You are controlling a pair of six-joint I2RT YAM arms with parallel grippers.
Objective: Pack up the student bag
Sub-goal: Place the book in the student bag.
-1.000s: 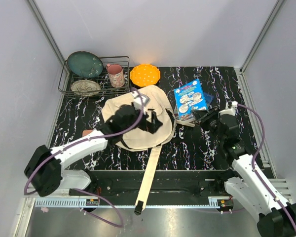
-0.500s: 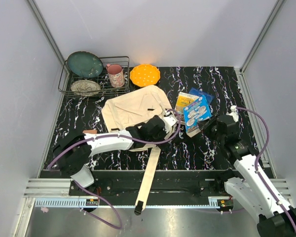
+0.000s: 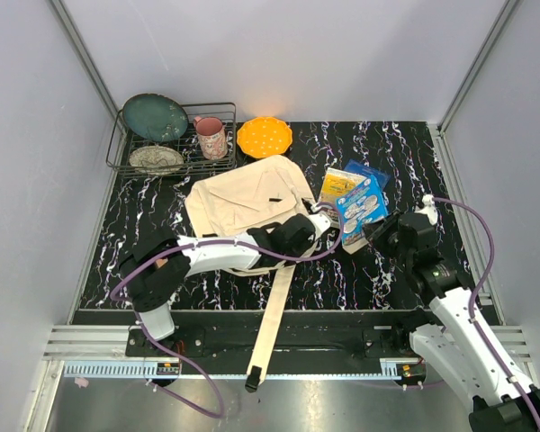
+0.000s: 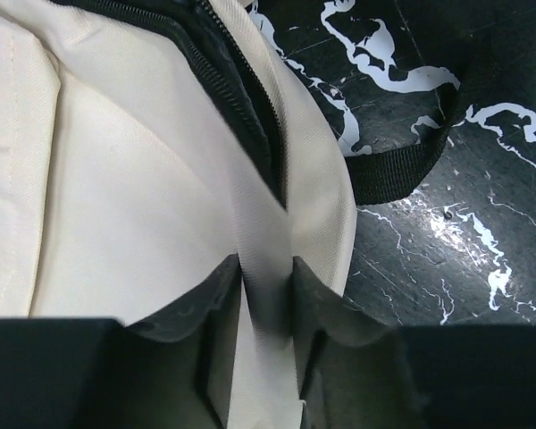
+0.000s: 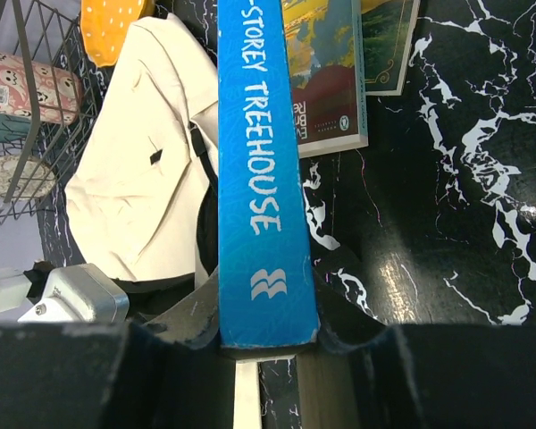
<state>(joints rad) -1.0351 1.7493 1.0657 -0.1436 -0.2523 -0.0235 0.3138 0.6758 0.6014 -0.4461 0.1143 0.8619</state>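
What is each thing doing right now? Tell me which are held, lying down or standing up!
student bag: lying flat on the table.
webbing strap: lying loose.
left gripper: shut on the student bag's edge.
blue book: held on edge.
right gripper: shut on the blue book.
other books: lying flat on the table.
pink mug: upright in the wire rack.
orange bowl: sitting open side up.

Just left of my right gripper, my left gripper and the cream canvas backpack leave only a narrow gap. Flat paperback books lie ahead, beneath the blue-spined book it grips; rightward the black marbled tabletop lies open.
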